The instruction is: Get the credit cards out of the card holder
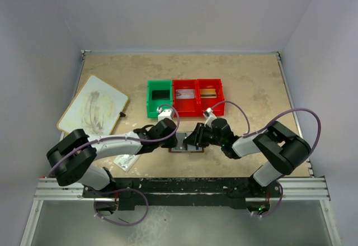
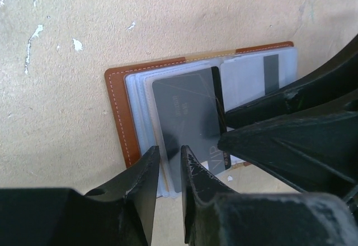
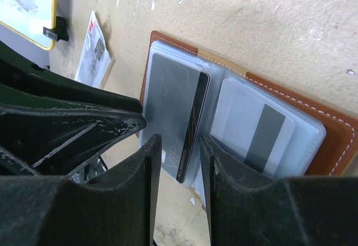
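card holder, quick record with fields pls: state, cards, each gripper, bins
card holder: open flat on the table
cards: dark card and pale striped card, both in clear pockets
left gripper: narrow gap at the pocket edge, grip unclear
right gripper: open, over the dark card's edge
bins: green bin and two red bins, beyond the holder

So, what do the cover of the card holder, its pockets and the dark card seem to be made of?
The card holder cover looks like brown leather or an imitation: matte, with pale stitching along the edge. The pockets seem soft clear plastic, slightly milky and see-through. The dark card looks like smooth grey plastic with a faint sheen.
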